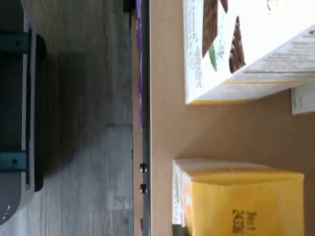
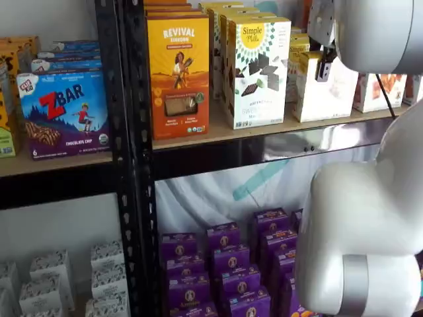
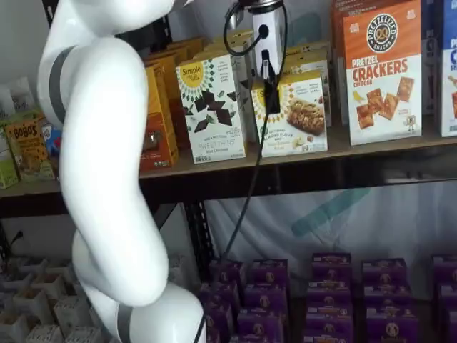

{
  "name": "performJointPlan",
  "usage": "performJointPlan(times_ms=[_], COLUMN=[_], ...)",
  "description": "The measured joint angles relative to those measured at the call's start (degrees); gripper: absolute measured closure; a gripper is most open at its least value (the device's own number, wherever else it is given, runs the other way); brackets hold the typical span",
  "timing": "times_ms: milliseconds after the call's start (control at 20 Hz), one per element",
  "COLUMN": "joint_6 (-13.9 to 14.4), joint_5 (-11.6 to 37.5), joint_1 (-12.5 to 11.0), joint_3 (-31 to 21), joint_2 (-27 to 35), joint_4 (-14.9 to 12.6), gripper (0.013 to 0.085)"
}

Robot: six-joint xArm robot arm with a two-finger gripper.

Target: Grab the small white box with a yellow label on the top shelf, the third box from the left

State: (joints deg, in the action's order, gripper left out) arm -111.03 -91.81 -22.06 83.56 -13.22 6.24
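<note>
The small white box (image 3: 303, 114) stands on the top shelf (image 3: 285, 161), shorter than its neighbours, with a cookie picture and a yellow round label on its front. It also shows in a shelf view (image 2: 327, 89) with a yellow top, and in the wrist view (image 1: 241, 206) from above. My gripper (image 3: 271, 93) hangs in front of the box's upper front; only a dark finger shows, with no gap to read. It shows in a shelf view (image 2: 324, 69) as a small dark piece against the box. I cannot tell whether it touches the box.
A taller white box with chocolate squares (image 3: 212, 107) stands beside the small box, also in the wrist view (image 1: 236, 44). An orange-and-white cracker box (image 3: 382, 71) stands on the other side. An orange Revival box (image 2: 178, 72) and a ZBar box (image 2: 63, 112) stand further along. Purple boxes (image 3: 328, 286) fill the shelf below.
</note>
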Motion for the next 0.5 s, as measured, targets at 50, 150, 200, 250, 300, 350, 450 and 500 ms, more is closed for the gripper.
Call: performJointPlan(times_ms=[50,150,200,250,300,350,450,500], joint_6=[0.0,-0.1,-0.2,-0.3,-0.3,-0.4,-0.4,-0.5], joint_5=[-0.1,-0.3,-0.5,-0.6,-0.2,-0.2,-1.5,-2.4], joint_1=[0.0,-0.2,-0.3,-0.3,-0.3,-0.4,-0.6,-0.7], joint_3=[0.0,0.1,0.1,0.2,-0.1,-0.1,0.6,0.9], joint_2=[0.0,0.0,0.0,0.0,-0.1,-0.3,0.0,0.0], joint_4=[0.0,0.0,0.0,0.0,0.1,0.2,0.5,0.7], gripper=[0.0610,0.0610,0.0610,0.0650,0.0650,0.0650,0.0650,0.0650])
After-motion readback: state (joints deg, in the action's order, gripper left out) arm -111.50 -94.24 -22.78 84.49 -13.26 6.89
